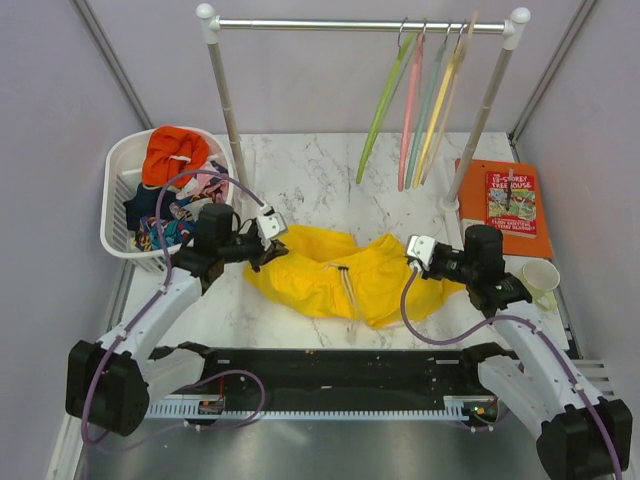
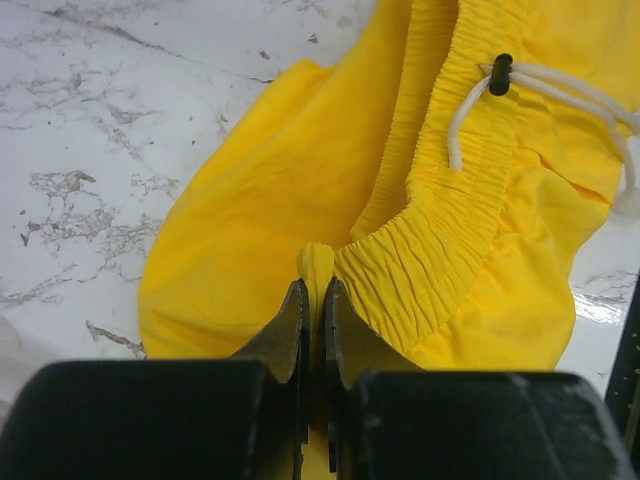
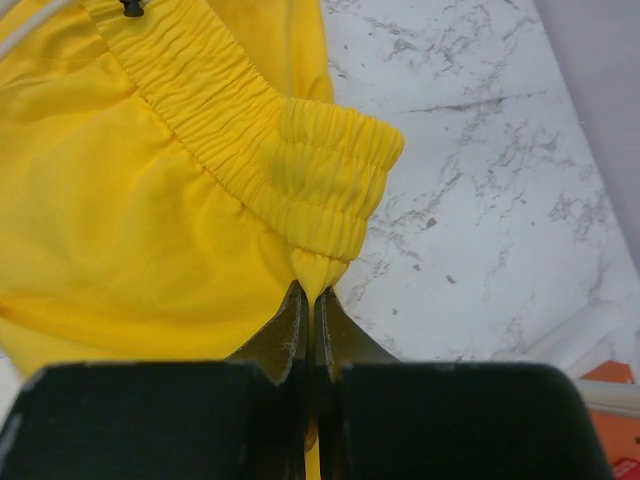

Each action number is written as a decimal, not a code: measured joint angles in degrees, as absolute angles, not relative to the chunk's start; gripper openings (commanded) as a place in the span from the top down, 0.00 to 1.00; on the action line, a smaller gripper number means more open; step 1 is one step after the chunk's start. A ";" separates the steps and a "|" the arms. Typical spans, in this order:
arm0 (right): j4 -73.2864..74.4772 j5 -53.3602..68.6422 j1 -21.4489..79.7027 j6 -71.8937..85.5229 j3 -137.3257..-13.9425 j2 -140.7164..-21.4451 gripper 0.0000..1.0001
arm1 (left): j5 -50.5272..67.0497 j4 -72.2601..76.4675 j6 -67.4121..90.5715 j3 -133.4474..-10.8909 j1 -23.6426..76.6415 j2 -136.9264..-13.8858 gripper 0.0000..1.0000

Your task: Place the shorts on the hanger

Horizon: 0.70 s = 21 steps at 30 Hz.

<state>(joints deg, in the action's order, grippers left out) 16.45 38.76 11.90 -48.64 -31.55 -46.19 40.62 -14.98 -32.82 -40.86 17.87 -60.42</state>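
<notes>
Here, on the left, the left tool [image 2: 315, 292] is pinching one end of the waistband [image 2: 440, 230] of the shorts [image 1: 330, 275], jaws pressed together on a yellow fold. The shorts are held up above the worktop [image 1: 300, 170], their hems tucked out of sight. The right tool [image 3: 308, 295] is clamping the opposite waistband end. Behind, several hangers are hanging from the rail [image 1: 330, 24], their hooks hard to make out.

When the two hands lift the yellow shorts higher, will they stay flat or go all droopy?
Probably droopy: the shorts already hang, and the thin cloth folds where the left hand and right hand pinch it. They look light, so lifting should be easy. The white drawstring will likely dangle.
</notes>
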 measured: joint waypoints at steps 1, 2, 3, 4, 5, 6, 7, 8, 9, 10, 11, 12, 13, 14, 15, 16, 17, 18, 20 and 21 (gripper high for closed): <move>14.94 38.24 11.90 -50.28 -31.20 -46.96 1.00 | 40.01 -13.91 -32.67 -40.86 17.87 -61.45 0.98; 13.85 37.67 11.90 -51.55 -31.14 -47.64 1.00 | 39.27 -12.80 -32.56 -40.86 17.87 -62.41 0.98; 12.58 37.19 11.90 -53.08 -31.14 -48.45 1.00 | 38.89 -11.79 -32.49 -40.86 17.89 -63.00 0.98; 11.68 36.97 11.90 -54.61 -31.14 -48.95 1.00 | 38.54 -11.11 -32.67 -40.86 18.11 -63.20 0.98; 11.62 36.88 11.90 -55.86 -31.14 -49.15 1.00 | 38.26 -10.76 -33.12 -40.86 18.28 -63.18 0.94; 12.23 37.01 11.90 -58.28 -31.14 -49.10 0.98 | 37.93 -10.76 -34.68 -40.84 18.70 -63.00 0.89; 14.00 37.32 11.94 -61.49 -31.09 -48.66 0.91 | 37.74 -11.64 -37.28 -40.75 19.29 -62.76 0.82; 15.73 37.65 12.08 -63.83 -31.03 -48.12 0.88 | 37.82 -12.58 -39.44 -40.49 19.75 -62.41 0.72; 18.70 37.98 12.38 -67.11 -30.96 -47.24 0.85 | 37.91 -14.70 -42.39 -40.18 20.56 -62.00 0.68; 21.82 38.26 12.80 -70.85 -30.65 -46.28 0.81 | 38.00 -17.39 -45.17 -39.90 21.30 -61.54 0.64; 24.99 38.41 13.30 -74.13 -30.44 -45.50 0.76 | 38.22 -20.91 -47.59 -39.88 22.00 -61.30 0.56; 29.76 38.52 14.02 -78.13 -30.30 -44.84 0.56 | 38.72 -24.29 -49.93 -39.92 22.72 -61.23 0.52; 32.49 38.68 14.46 -80.29 -30.28 -44.69 0.45 | 39.16 -27.14 -51.68 -40.03 23.16 -61.28 0.48; 35.59 38.72 14.83 -82.39 -30.30 -44.71 0.36 | 39.55 -31.59 -53.32 -40.62 23.59 -61.71 0.44; 38.74 38.70 15.09 -84.29 -30.33 -44.91 0.24 | 39.81 -35.57 -54.61 -41.63 23.88 -62.52 0.43; 42.41 38.74 15.29 -85.93 -30.63 -45.50 0.21 | 40.14 -39.62 -55.75 -43.18 23.94 -63.83 0.42; 43.55 38.68 15.44 -85.73 -30.85 -45.74 0.18 | 40.23 -42.13 -56.23 -44.38 23.97 -64.71 0.42; 46.57 38.57 15.66 -85.27 -32.14 -47.00 0.16 | 40.56 -45.52 -56.47 -46.65 23.97 -66.26 0.41; 49.32 38.61 15.88 -83.37 -35.53 -49.45 0.16 | 40.69 -48.60 -56.42 -49.69 23.97 -68.03 0.39; 50.46 38.65 15.94 -82.35 -37.45 -50.89 0.16 | 40.86 -49.87 -56.23 -51.11 23.97 -68.75 0.39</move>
<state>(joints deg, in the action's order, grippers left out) 50.46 38.65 15.94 -82.35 -37.45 -50.89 40.86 -49.87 -56.23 -51.11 23.97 -68.75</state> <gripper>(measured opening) 0.836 0.595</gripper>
